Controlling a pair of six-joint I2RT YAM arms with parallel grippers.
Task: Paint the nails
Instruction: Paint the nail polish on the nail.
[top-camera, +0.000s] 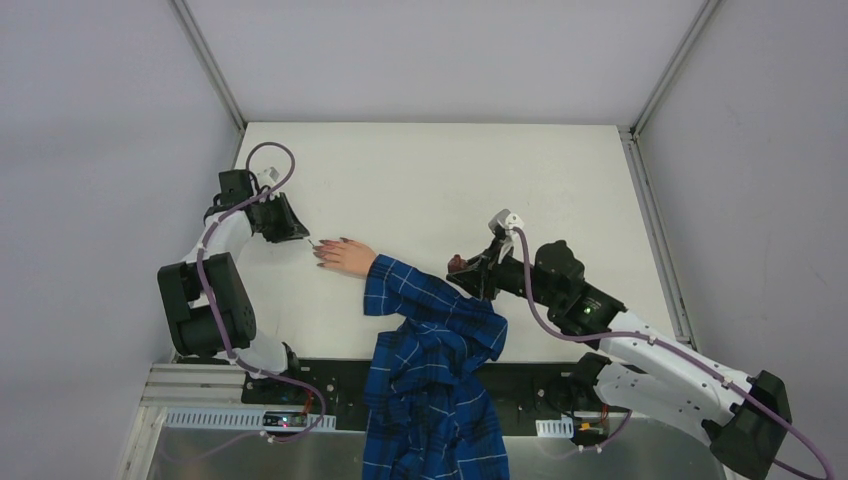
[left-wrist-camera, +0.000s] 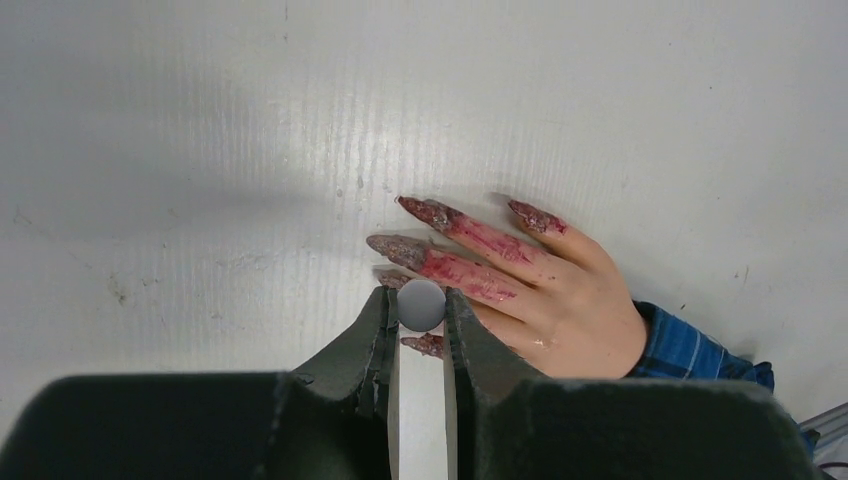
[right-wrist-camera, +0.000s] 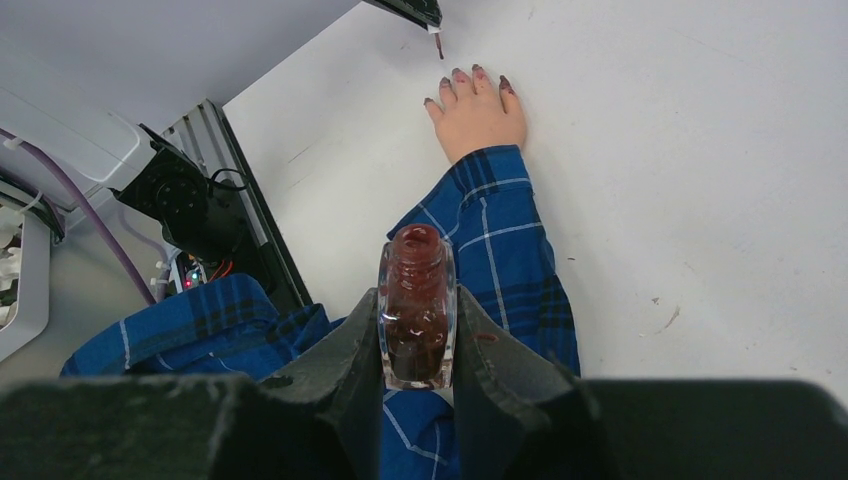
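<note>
The nails (left-wrist-camera: 425, 212), where are they lying right now?
They are tipping the fingers of the pale hand (left-wrist-camera: 570, 300), which is lying flat on the white table (top-camera: 450, 180), left of centre. The nails are showing dark reddish-purple, and red is smearing down the fingers too.
What is the left gripper (left-wrist-camera: 420, 308) doing?
It is pinching the white brush cap (left-wrist-camera: 421, 300) between pressed-in jaws and hovering right over the fingertips. From the right wrist view the brush tip (right-wrist-camera: 438, 44) is hanging just beside the nails; I cannot tell whether it is touching.
And the right gripper (right-wrist-camera: 417, 335)?
It is clamping the uncapped polish bottle (right-wrist-camera: 416, 300), keeping it upright above the blue plaid sleeve (right-wrist-camera: 500, 230), well apart from the hand.
</note>
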